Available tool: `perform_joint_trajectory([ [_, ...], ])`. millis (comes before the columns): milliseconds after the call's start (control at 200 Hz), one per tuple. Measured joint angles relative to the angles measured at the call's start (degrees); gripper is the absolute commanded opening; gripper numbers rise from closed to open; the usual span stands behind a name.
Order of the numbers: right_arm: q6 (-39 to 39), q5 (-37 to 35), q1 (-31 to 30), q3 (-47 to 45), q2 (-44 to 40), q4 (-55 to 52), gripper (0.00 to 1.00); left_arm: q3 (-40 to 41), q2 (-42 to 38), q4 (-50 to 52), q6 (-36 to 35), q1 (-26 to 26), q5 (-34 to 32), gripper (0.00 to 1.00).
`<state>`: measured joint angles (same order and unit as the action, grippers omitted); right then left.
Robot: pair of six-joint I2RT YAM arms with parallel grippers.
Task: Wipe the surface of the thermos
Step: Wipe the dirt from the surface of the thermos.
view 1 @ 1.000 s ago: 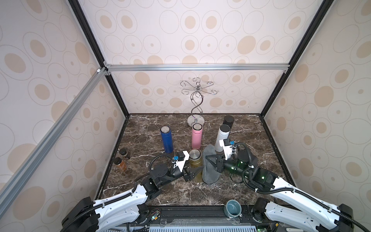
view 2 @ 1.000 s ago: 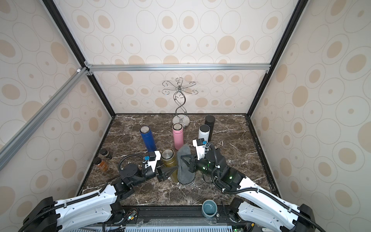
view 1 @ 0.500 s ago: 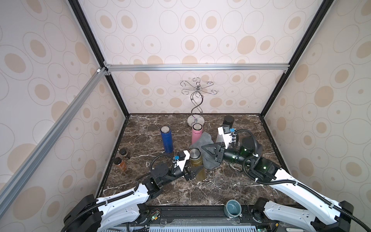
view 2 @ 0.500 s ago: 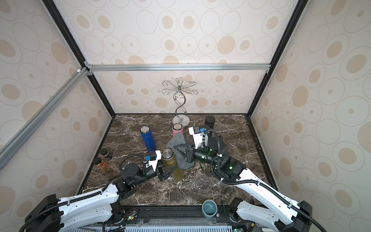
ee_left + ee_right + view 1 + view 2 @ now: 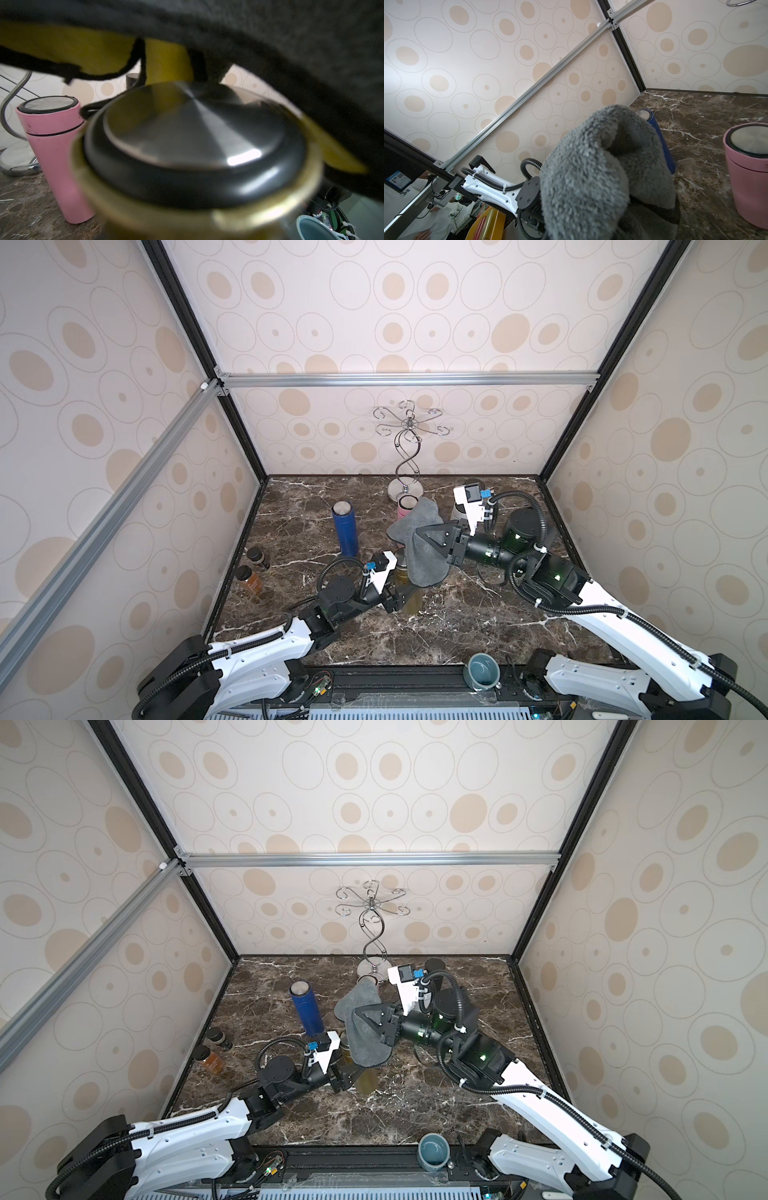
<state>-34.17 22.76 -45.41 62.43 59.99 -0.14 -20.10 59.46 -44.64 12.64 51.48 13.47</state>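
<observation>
left claw: i am pinching the thermos (image 5: pixel 412 600) on its body with my left claw (image 5: pixel 402 596), jaws pressed in on its two sides.
right claw: my right claw (image 5: pixel 428 536) is gripping a bunched fold of the grey cloth (image 5: pixel 424 562), jaws pressed together on it, and the rest is hanging loose.
thermos place: it is sitting near the front middle of the table (image 5: pixel 465 614), just in front of the blue bottle (image 5: pixel 345 531) and the pink bottle (image 5: pixel 406 506). the cloth is hanging above and beside its top. i cannot tell whether its base is touching the table.
thermos feel: i am judging it stiff, smooth and a bit slippery, with some weight. being tall and narrow, it is likely tipping easily.
lid: the lid (image 5: pixel 195 133) is looking like polished metal, hard and slick.
where to hold: gripping the body is leaving the lid free for wiping.
cloth feel: soft, fluffy, limp, and folding around whatever it is meeting.
risk: a hard sideways rub could be twisting the thermos in my jaws.
</observation>
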Motion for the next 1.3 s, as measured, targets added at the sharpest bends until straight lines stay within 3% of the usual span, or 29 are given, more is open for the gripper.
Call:
perform_joint_trajectory([
  [270,-1.4,0.1,-0.9,-1.2,5.2,-1.1,0.00,0.0,-1.0,0.6,-0.3,0.0,-1.4,0.00],
  [620,-1.1,-18.4,-1.0,-5.0,1.0,-9.7,0.00,0.0,-4.6,3.1,-0.4,0.0,-3.6,0.00],
  [775,-1.0,-23.5,-1.0,-7.5,-3.1,-13.4,0.00,0.0,-6.1,2.8,-0.5,0.0,-4.9,0.00],
  [1115,-4.0,-25.7,-1.0,-16.9,-14.8,-15.2,0.00,0.0,-9.6,2.7,-0.3,0.0,-10.6,0.00],
  [1300,-8.3,-22.9,-0.9,-26.1,-18.3,-8.9,0.00,-1.2,-11.1,3.6,2.3,-0.4,-14.3,0.00],
])
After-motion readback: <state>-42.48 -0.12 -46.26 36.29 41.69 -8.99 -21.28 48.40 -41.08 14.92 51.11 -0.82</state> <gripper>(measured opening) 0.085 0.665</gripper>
